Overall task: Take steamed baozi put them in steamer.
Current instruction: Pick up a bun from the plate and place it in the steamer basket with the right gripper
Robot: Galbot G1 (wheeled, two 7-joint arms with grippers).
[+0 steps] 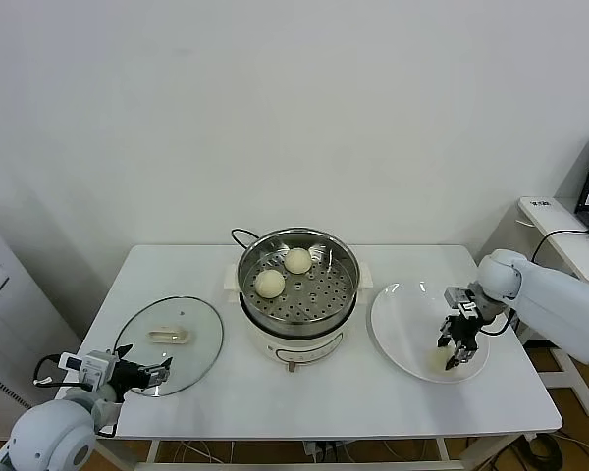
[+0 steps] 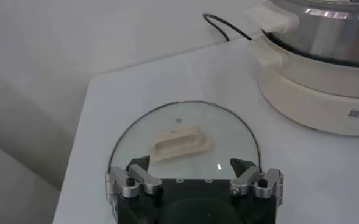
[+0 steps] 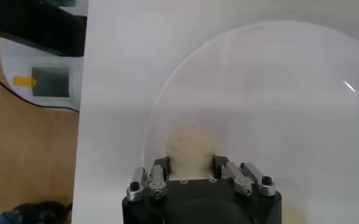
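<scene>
On the desk (image 1: 275, 392) the left claw (image 2: 194, 172) hovered released over the glass lid (image 1: 169, 343), two baozi (image 1: 269, 283) sat in the upright steamer (image 1: 297, 285), and the right claw (image 3: 190, 165) clenched a third baozi (image 3: 190, 145) on the plate (image 1: 402, 319), shown plainly only by its wrist view.

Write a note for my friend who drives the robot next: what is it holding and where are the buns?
Right gripper: shut on a bun, low over the white plate.
Left gripper: open, empty, parked at the edge of the glass lid.
Done: two buns lie in the steamer.
Left: lift the held bun across into the steamer. No other bun shows on the plate.
</scene>
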